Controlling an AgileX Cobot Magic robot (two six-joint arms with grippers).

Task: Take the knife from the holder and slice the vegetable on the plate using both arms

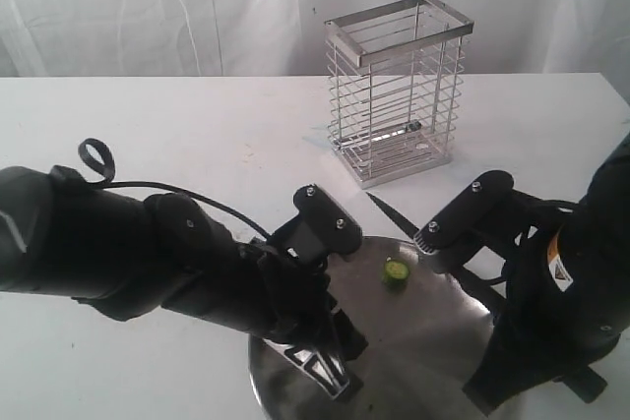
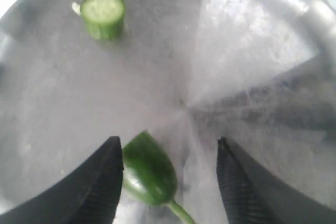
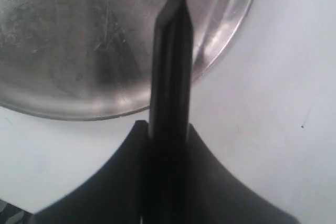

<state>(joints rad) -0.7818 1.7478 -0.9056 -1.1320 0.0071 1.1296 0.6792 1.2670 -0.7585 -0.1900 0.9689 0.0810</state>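
Observation:
The vegetable is cut in two on the plate (image 1: 423, 341). Its dark green stem end (image 2: 149, 169) lies on the plate below the fingers of my left gripper (image 2: 170, 150), touching neither. The jaws stand open. A short cut piece (image 2: 103, 14) with a pale green face sits apart, also seen as the cut piece (image 1: 396, 272) near the plate's far rim. My right gripper (image 3: 167, 129) is shut on the black handle of the knife (image 3: 170, 93). The blade tip (image 1: 387, 211) points toward the holder (image 1: 399, 90).
The wire holder stands upright on the white table (image 1: 177, 135) behind the plate. The right arm (image 1: 551, 292) hangs over the plate's right edge, the left arm (image 1: 148, 253) over its left. A white curtain backs the table.

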